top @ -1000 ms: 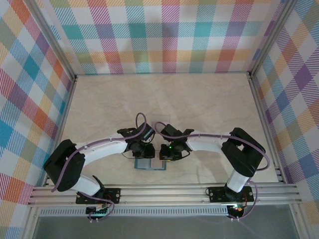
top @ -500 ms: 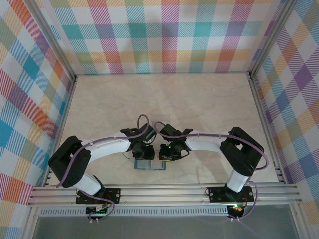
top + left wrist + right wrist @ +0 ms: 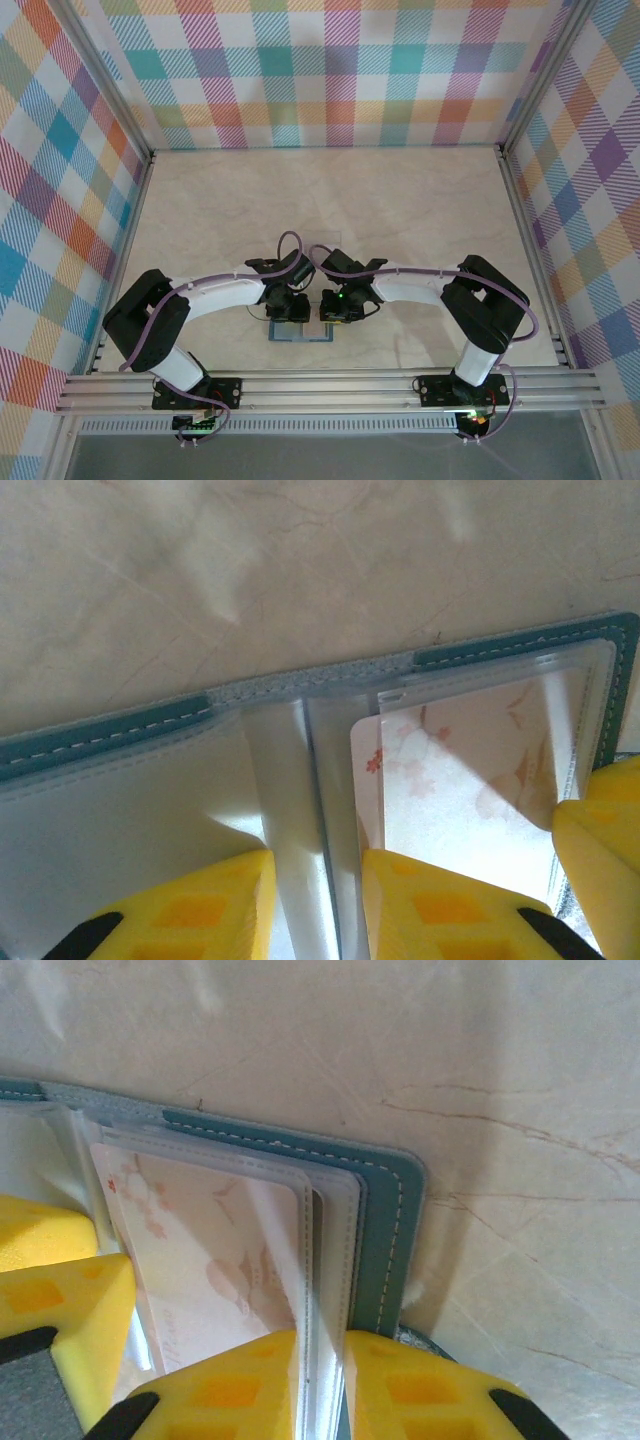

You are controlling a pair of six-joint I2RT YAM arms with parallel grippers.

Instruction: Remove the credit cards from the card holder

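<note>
The teal card holder lies open on the table near the front edge, its clear sleeves up. A pale credit card with a faint pink flower print sits inside the right-hand sleeve; the same card shows under plastic in the right wrist view. My left gripper is open by a narrow gap, straddling the raised sleeve fold at the spine, its right fingertip resting on the card's left edge. My right gripper is shut on the clear sleeve edge by the holder's teal right border.
The marble-look table stretches behind the holder. Plaid walls and metal rails close in the space. Both grippers work within a few centimetres of each other; the right one's yellow finger shows in the left wrist view.
The left arm's elbow and upper link have swung to the right while both grippers stayed at the holder. The right arm has not moved.
</note>
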